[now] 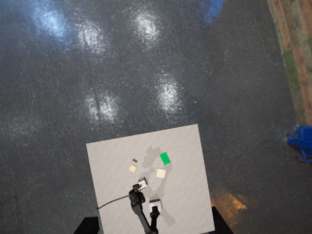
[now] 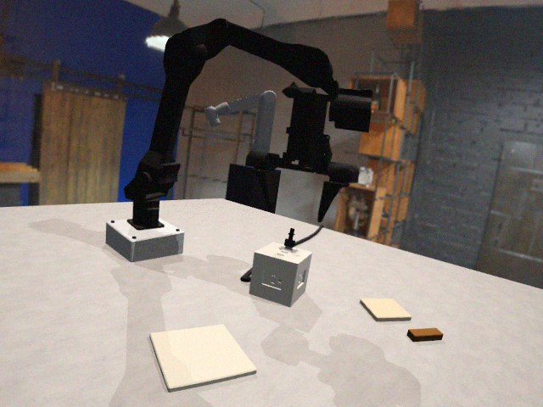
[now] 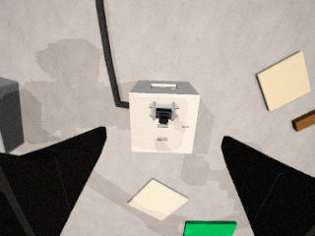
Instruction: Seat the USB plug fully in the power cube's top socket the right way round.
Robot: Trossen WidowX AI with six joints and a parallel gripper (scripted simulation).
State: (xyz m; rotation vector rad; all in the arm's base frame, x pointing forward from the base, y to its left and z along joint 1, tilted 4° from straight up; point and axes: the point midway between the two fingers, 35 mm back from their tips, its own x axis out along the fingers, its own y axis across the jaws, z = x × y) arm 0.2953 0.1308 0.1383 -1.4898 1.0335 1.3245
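The power cube (image 1: 143, 184) (image 2: 268, 276) (image 3: 147, 143) stands on the table, with a white top and grey sides. The black USB plug (image 2: 289, 239) (image 3: 163, 114) stands upright in the top, close to one edge; how deep it sits and which way round it is cannot be told. A black cable (image 2: 309, 236) shows behind it. My gripper (image 2: 298, 215) (image 3: 164, 137) is open and empty, pointing down above the cube. Its fingers are spread to either side of the plug and do not touch it. In the top view the arm hides the plug.
A larger tan tile (image 1: 161, 173) (image 2: 201, 357) (image 3: 158, 199), a smaller tan tile (image 1: 132, 168) (image 2: 385, 309) (image 3: 285, 81), a brown block (image 1: 135, 160) (image 2: 424, 334) and a green block (image 1: 165, 158) (image 3: 211, 229) lie around the cube. The arm's white-topped base (image 2: 151, 247) stands nearby.
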